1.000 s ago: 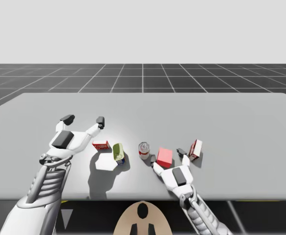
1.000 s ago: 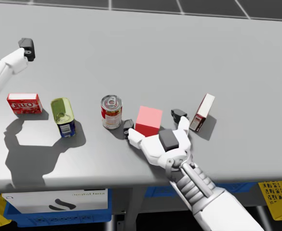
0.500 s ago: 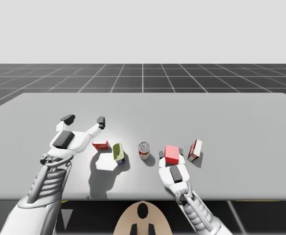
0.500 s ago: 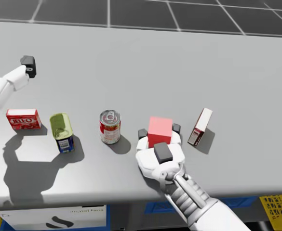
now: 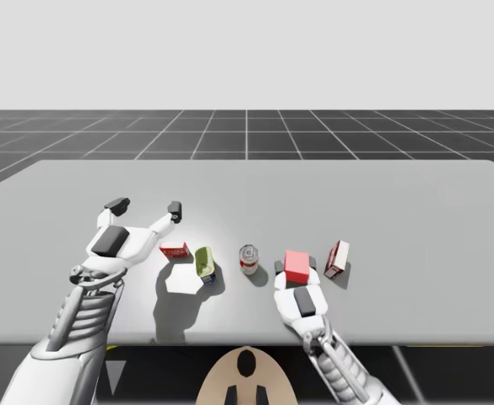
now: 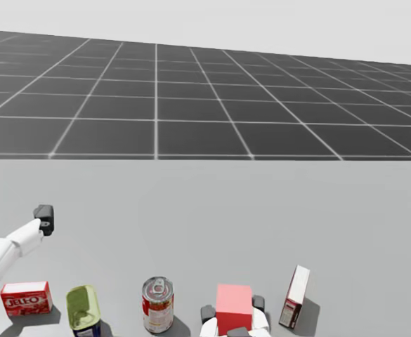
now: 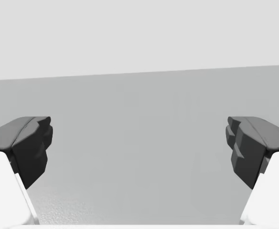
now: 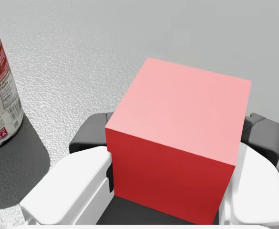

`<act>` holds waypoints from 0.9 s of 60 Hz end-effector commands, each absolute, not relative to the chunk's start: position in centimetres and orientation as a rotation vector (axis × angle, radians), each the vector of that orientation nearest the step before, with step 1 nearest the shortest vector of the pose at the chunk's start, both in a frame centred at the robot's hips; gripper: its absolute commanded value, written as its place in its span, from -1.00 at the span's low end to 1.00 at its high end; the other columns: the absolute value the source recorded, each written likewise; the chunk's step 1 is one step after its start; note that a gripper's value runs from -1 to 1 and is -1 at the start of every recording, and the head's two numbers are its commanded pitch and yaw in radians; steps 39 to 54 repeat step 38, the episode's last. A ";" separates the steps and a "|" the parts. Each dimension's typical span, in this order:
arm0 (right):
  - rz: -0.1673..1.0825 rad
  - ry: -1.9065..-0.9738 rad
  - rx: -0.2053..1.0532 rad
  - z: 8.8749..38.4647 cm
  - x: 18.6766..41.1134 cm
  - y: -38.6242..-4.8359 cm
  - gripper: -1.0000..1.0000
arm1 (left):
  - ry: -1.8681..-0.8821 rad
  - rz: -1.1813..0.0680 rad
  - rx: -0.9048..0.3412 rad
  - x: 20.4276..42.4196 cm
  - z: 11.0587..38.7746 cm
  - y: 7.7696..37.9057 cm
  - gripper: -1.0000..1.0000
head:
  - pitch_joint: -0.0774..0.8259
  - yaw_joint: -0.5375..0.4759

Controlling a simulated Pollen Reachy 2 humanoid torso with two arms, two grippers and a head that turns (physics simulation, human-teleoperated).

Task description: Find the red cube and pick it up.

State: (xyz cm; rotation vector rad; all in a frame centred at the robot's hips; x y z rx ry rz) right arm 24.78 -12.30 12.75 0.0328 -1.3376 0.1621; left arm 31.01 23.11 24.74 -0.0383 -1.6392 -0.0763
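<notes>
On the grey table (image 5: 399,194), toward its near edge and right of middle: the red cube (image 5: 296,263), pinched by my right gripper (image 5: 296,272); in the right wrist view, dark fingers (image 8: 89,139) pressed against two opposite sides of the cube, one on each side; impossible to tell whether resting on the surface or just off it. Close on the cube's left, apart from it, an upright red-and-white can (image 5: 249,257), lid on with a pull tab, contents hidden; further left a blue-sided can with a yellow-green top (image 5: 204,263), likewise closed, contents hidden; beyond that, near it, a flat red box (image 5: 175,251), shut. Near the cube's right, not touching, a narrow white-and-red box (image 5: 338,257) standing on end, shut. Over the table's left part, beside the flat red box, my left gripper (image 5: 145,206), spread wide; bare table top between its fingers in the left wrist view.
</notes>
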 end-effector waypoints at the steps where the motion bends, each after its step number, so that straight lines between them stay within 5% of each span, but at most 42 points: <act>1: 0.156 -1.345 0.139 14.0 24.1 -10.4 1.00 | -1.641 -0.072 -0.045 31.0 24.7 23.0 -1.00 | -0.16 -0.24; 24: 0.215 -1.601 0.091 23.4 23.4 -11.5 1.00 | -1.649 -0.069 -0.048 30.8 25.0 23.0 -1.00 | -0.19 -0.25; 38: 0.221 -1.901 -0.031 29.6 22.8 -12.8 1.00 | -1.656 -0.059 -0.045 30.8 25.2 23.1 -1.00 | -0.22 -0.27; 54: 0.221 -1.901 -0.031 29.6 22.8 -12.8 1.00 | -1.656 -0.059 -0.045 30.8 25.2 23.1 -1.00 | -0.22 -0.27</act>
